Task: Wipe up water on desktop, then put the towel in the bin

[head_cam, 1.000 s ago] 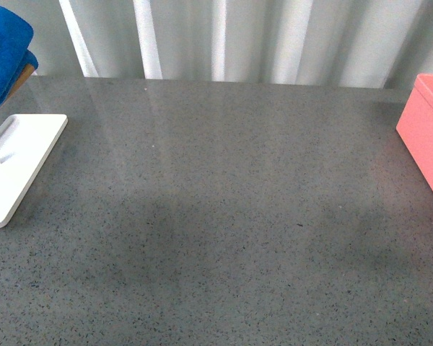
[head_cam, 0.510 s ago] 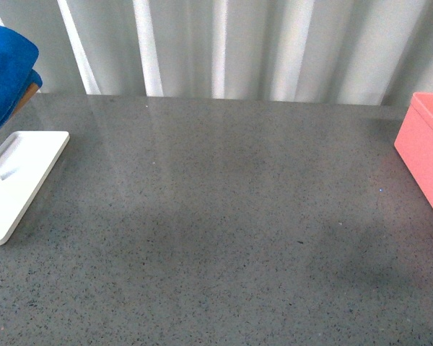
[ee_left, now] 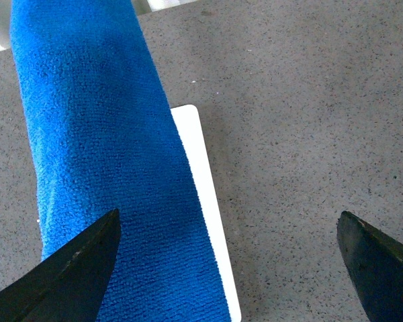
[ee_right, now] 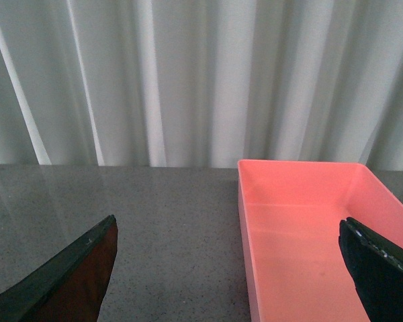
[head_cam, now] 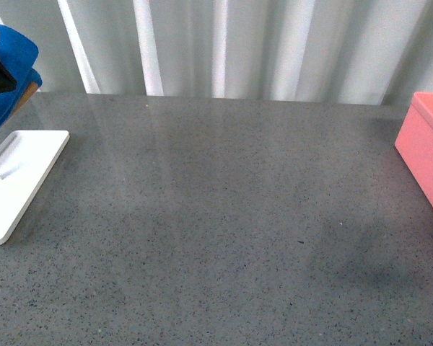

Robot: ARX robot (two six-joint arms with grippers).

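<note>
The grey tabletop (head_cam: 224,216) shows no water I can make out, so the left tool (ee_left: 228,213), spread empty above the towel (ee_left: 101,154) draped on the far-left stand (head_cam: 18,180), should straddle the fold squarely before clenching.

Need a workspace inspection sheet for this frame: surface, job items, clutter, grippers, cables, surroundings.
Surface: desktop grey and speckled, no puddle discernible.
Job's things: towel draped over the white stand at the far left; bin at the far right, visible interior empty.
Clutter: nothing seen beyond the stand.
Grippers: left gripper open above the towel and stand, holding nothing; right gripper open, facing the bin, holding nothing.
Cables: nothing seen.
Surroundings: pale pleated curtain behind the desktop.
</note>
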